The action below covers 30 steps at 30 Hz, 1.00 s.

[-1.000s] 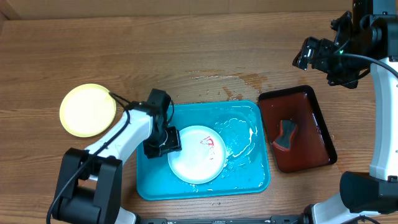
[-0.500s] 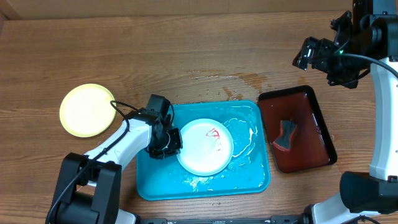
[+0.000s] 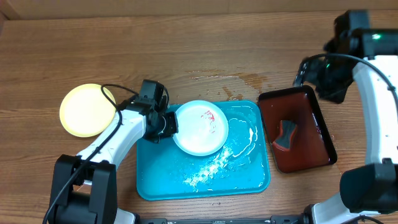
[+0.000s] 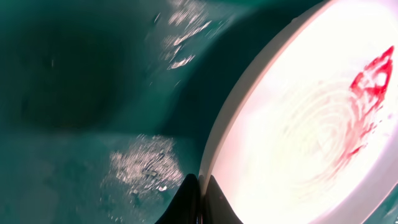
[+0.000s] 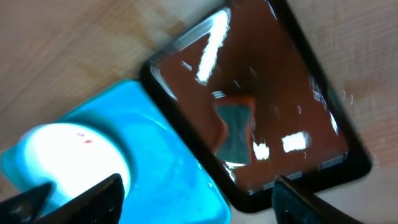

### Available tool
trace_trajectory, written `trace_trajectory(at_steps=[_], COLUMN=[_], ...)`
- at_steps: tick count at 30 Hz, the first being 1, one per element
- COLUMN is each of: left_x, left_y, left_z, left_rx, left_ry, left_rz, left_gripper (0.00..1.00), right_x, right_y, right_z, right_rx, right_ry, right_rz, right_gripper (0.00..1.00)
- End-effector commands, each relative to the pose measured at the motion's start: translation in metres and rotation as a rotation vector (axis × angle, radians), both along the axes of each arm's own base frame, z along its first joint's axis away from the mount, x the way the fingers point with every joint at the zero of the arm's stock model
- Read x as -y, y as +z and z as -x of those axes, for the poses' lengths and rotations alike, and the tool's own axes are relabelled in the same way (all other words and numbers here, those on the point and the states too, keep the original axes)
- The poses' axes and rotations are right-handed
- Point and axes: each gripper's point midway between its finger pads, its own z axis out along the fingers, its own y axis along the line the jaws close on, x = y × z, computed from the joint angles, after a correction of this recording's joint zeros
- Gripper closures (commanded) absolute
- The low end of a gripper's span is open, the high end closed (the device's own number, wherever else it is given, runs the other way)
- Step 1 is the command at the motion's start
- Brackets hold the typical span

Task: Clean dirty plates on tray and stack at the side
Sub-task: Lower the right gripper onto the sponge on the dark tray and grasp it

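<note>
Dirty plate (image 3: 200,127) shifted up-left, pinched by left end effector (image 3: 171,122); right end effector (image 5: 198,183) spread.

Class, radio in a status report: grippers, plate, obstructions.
Left gripper shut on dirty plate rim, at tray. Right gripper open, near brown tray. Plate smeared red; no obstruction seen.

I work at a robot lab bench: a wood-grain table (image 3: 186,43) with my left arm (image 3: 118,140) and right arm (image 3: 376,112) fixed at its near edge. A wet turquoise tray (image 3: 205,180) lies under my left claw (image 3: 170,122); right of it, a dark red-brown tray (image 3: 311,155) holds a sponge (image 3: 286,135).
</note>
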Motion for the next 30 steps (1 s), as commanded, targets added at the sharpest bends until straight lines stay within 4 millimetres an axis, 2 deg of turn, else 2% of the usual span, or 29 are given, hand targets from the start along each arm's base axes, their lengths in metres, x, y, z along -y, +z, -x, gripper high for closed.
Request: trace_trajectory(at_steps=[1, 7, 10, 15, 19, 23, 27, 29, 30], left_x=[0.002, 0.002, 0.002, 0.002, 0.005, 0.006, 0.006, 0.006, 0.007], left_y=[0.006, 0.006, 0.006, 0.006, 0.006, 0.006, 0.005, 0.005, 0.005], left_z=[-0.008, -0.008, -0.008, -0.007, -0.006, -0.006, -0.005, -0.004, -0.004], left_rx=[0.036, 0.038, 0.039, 0.039, 0.041, 0.04, 0.037, 0.034, 0.034], left_ry=[-0.061, -0.06, -0.06, -0.075, -0.09, -0.094, -0.094, -0.095, -0.097], left_rz=[0.0, 0.0, 0.0, -0.002, -0.003, -0.003, -0.004, -0.004, -0.004], left_gripper=[0.96, 0.96, 0.96, 0.96, 0.96, 0.96, 0.96, 0.96, 0.96], right_x=[0.004, 0.002, 0.0, -0.008, -0.011, -0.016, -0.017, -0.017, -0.017], right_y=[-0.032, -0.082, -0.104, -0.136, -0.161, -0.174, -0.174, -0.174, -0.174], right_z=[0.019, 0.055, 0.065, 0.071, 0.069, 0.062, 0.052, 0.049, 0.047], right_rx=[-0.107, -0.259, -0.287, -0.28, -0.237, -0.186, -0.145, -0.13, -0.125], right_ry=[-0.082, -0.084, -0.085, -0.113, -0.134, -0.133, -0.133, -0.132, -0.131], right_rz=[0.02, 0.015, 0.002, -0.043, -0.06, -0.093, -0.101, -0.101, -0.101], right_gripper=[0.27, 0.28, 0.28, 0.28, 0.35, 0.51, 0.78, 0.96, 0.96])
